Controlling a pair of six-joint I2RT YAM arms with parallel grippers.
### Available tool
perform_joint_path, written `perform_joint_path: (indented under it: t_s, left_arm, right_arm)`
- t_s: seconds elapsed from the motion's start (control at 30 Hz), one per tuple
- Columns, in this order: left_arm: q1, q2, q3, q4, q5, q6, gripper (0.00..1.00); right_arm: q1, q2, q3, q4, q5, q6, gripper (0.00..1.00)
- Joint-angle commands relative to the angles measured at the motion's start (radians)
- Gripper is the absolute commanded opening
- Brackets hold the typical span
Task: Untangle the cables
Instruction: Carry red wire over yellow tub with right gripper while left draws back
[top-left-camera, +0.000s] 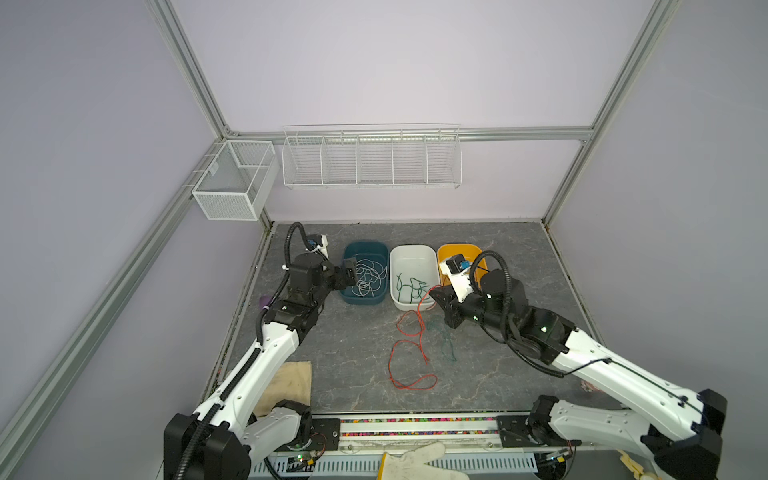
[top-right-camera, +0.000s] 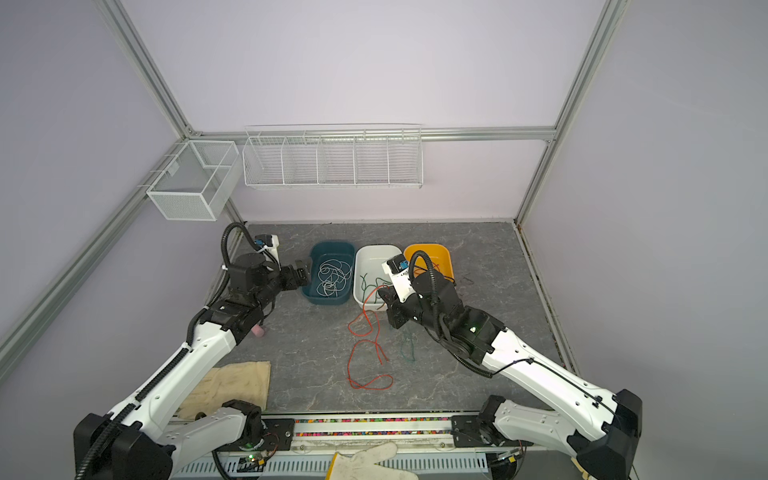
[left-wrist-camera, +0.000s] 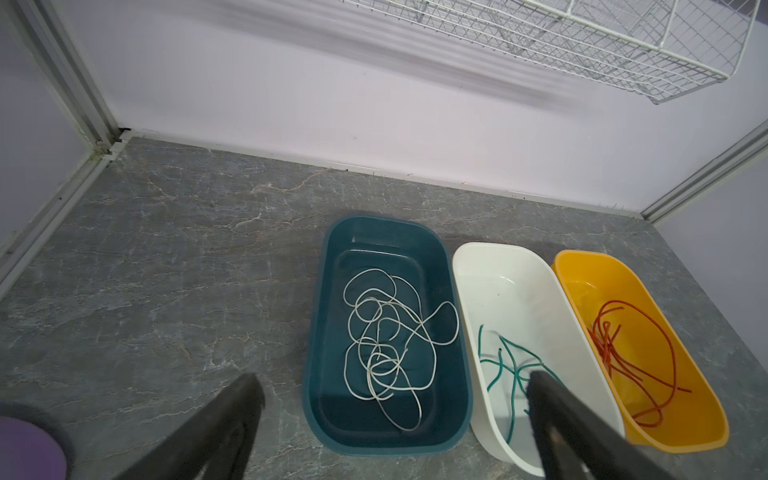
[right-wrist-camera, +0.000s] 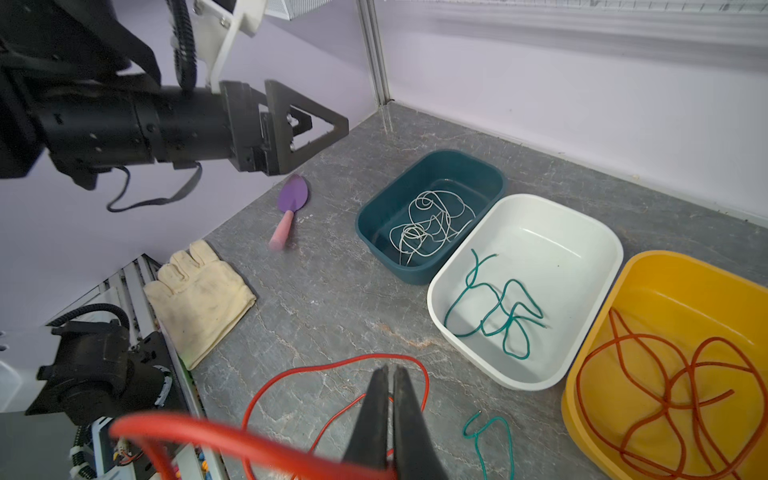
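My right pincer clamped on red cable; slack trails toward me across surface. Yellow bin just beyond, rightward; right arm nearer. Left pincer apart, empty.

The tabletop is grey, veined with pale marbling. Ahead of the black left pincer sit a teal tub with a white cable, a white tub with a dark green cable, and a yellow tub with a rust-orange cable. By the black right pincer: a bright red cable, a teal-green cable. Off to its side, a cream glove, a purple trowel, pink-handled.
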Motion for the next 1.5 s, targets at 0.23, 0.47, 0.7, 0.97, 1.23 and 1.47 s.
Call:
perform_joint_path:
  t_s: [0.23,0.47,0.7,0.97,1.23,1.47]
  left_arm:
    - [0.004,-0.071,-0.041,0.018,-0.211,-0.015,0.99]
    - [-0.048,-0.086,-0.061,0.017,-0.325,0.041,0.99]
    - [-0.060,-0.086,-0.058,-0.003,-0.358,0.024,0.99]
    - [-0.106,-0.055,-0.039,-0.033,-0.398,0.050,0.99]
    - [-0.163,-0.035,-0.018,-0.062,-0.477,0.106,0.99]
    - [-0.163,-0.026,-0.008,-0.072,-0.456,0.094,0.99]
  right_arm:
    - [-0.003,-0.030,0.256,-0.287,0.171,-0.104,0.07]
    - [-0.050,0.065,0.391,-0.415,0.449,-0.132,0.06]
    - [-0.245,0.159,0.442,-0.434,0.408,-0.037,0.07]
    - [-0.386,0.325,0.521,-0.405,0.374,0.019,0.07]
    - [-0.469,0.475,0.586,-0.394,0.373,0.042,0.07]
    - [-0.488,0.581,0.610,-0.376,0.429,0.033,0.07]
